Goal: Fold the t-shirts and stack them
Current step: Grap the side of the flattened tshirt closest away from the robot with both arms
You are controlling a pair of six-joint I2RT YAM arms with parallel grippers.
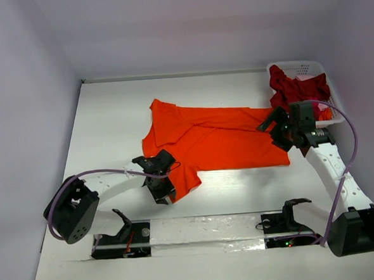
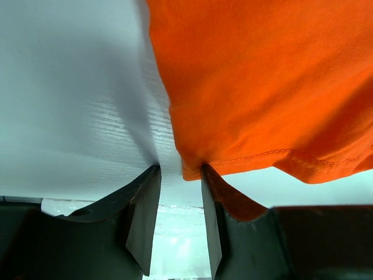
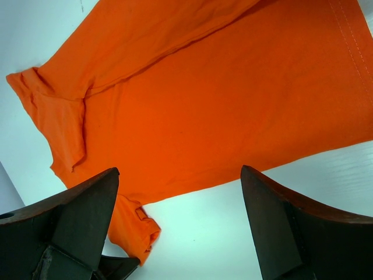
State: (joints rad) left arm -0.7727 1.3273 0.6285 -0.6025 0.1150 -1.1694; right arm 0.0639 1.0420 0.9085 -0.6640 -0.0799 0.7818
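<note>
Top external view: the orange t-shirt point(image 1: 225, 137) lies spread, partly folded, mid-table point(image 1: 109, 119). The crimson t-shirt point(image 1: 291, 86) is heaped in the white lattice basket point(image 1: 297, 65) at the far right. The left gripper point(image 1: 163, 191) is at the orange shirt's near-left corner. The right gripper point(image 1: 272, 131) is at its right edge.

Left wrist view: the left gripper point(image 2: 179, 170) has its jaws narrowly parted, with bare table showing in the gap and no cloth clamped. The shirt's hemmed corner point(image 2: 189, 172) sits at one fingertip.

Right wrist view: the right gripper point(image 3: 179, 170) has its jaws spread wide above the orange shirt and holds nothing.
</note>
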